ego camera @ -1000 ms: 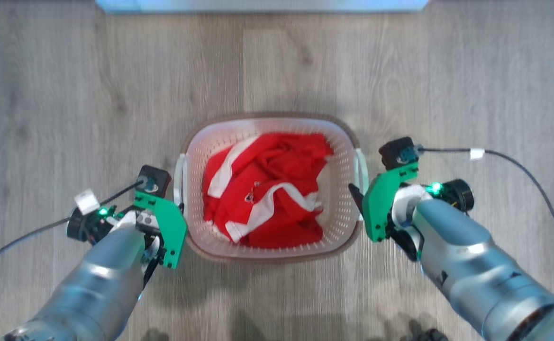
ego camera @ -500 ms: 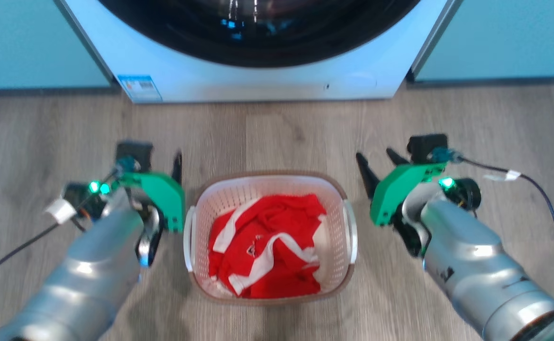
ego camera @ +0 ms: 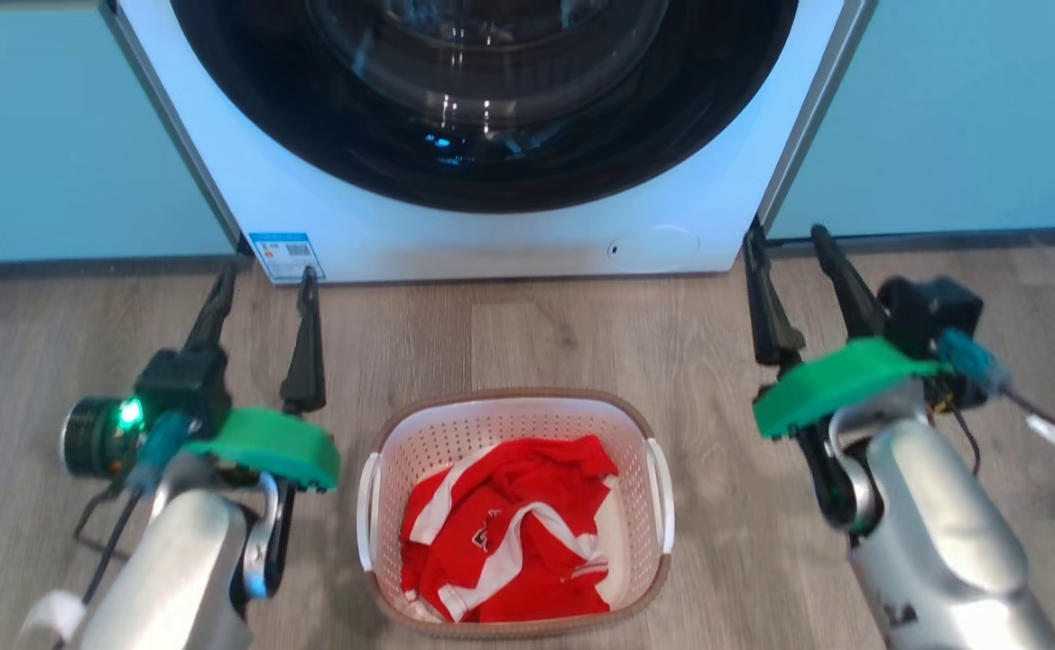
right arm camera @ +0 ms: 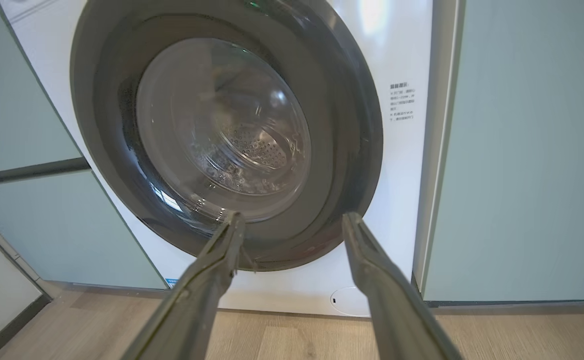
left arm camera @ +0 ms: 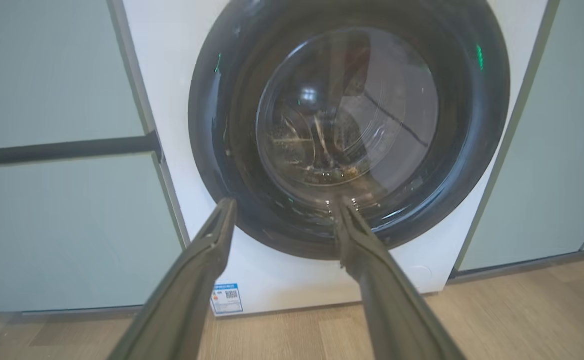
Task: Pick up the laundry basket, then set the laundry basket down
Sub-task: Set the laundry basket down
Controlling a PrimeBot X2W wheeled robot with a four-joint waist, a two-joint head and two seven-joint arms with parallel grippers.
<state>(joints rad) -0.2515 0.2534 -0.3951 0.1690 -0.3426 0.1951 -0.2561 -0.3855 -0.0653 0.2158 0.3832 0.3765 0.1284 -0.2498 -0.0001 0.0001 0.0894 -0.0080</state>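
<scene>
The laundry basket (ego camera: 509,397) stands on the floor (ego camera: 536,334) between the left gripper (ego camera: 265,275) and right gripper (ego camera: 784,236) (both spread, empty), so the set-down looks done.

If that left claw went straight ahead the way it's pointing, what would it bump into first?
Most likely the washing machine door: the open left claw aims at its dark lower rim, with nothing visible between. Depth is hard to judge.

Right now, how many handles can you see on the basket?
2. The left handle is on the laundry basket's left wall, the right handle on its right wall.
</scene>
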